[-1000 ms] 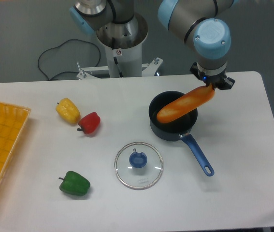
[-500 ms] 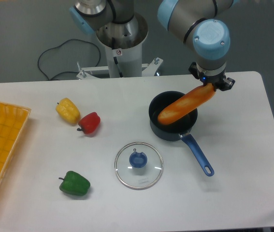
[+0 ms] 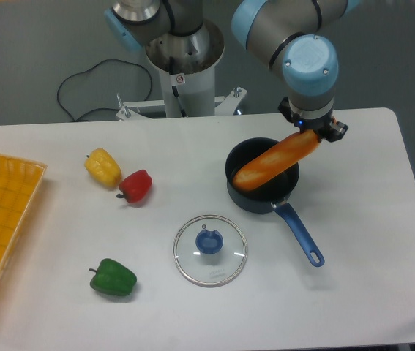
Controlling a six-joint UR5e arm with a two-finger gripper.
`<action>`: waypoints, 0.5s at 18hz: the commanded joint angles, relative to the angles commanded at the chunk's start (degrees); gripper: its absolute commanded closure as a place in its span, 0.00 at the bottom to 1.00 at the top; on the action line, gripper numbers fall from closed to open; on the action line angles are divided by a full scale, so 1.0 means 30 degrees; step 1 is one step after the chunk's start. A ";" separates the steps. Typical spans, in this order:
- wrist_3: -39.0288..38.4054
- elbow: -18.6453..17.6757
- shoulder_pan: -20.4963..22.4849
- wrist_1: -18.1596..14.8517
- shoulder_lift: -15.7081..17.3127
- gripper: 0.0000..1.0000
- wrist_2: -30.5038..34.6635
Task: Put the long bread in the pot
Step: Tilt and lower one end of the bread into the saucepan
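Under the blue wrist cap, gripper (image 3: pixel 315 131) clamping on the right end of the bread (image 3: pixel 276 160), fingers mostly hidden by the wrist. Bread slanting down-left from the gripper, upper end at the fingers, lower end hanging over the pot (image 3: pixel 260 178) opening, spanning rim to rim; cannot tell whether touching the rim or the inside. Pot sitting just below-left of the gripper on the table (image 3: pixel 361 219), blue handle (image 3: pixel 299 234) pointing down-right, ending well below the gripper. Lid (image 3: pixel 210 249) lying flat well below-left of the gripper, blue knob up, apart from the pot. Red pepper (image 3: pixel 136 186) and yellow pepper (image 3: pixel 102 167) far left of the gripper, touching or nearly touching each other. Green pepper (image 3: pixel 113 278) far down-left, alone. Yellow tray (image 3: pixel 2 219) at the far left table edge, farthest from the gripper. Arm base (image 3: pixel 184 66) standing up-left of the gripper, behind the table, black cable (image 3: pixel 90 88) trailing left on the floor.
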 joint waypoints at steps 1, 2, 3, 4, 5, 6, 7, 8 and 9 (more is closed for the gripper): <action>-0.0001 -0.0029 -0.0001 0.0117 0.0000 0.55 0.0000; 0.0028 -0.0030 -0.0001 0.0147 0.0000 0.55 0.0000; 0.0028 -0.0030 -0.0001 0.0148 0.0000 0.55 0.0000; 0.0086 -0.0030 -0.0001 0.0177 0.0000 0.55 0.0029; 0.0145 -0.0001 -0.0001 0.0206 0.0000 0.55 0.0059; 0.0175 0.0000 0.0028 0.0235 0.0000 0.55 0.0088; 0.0175 0.0000 0.0058 0.0236 0.0000 0.55 0.0175; 0.0204 0.0000 0.0058 0.0236 0.0000 0.55 0.0321; 0.0204 0.0000 0.0058 0.0265 0.0000 0.55 0.0439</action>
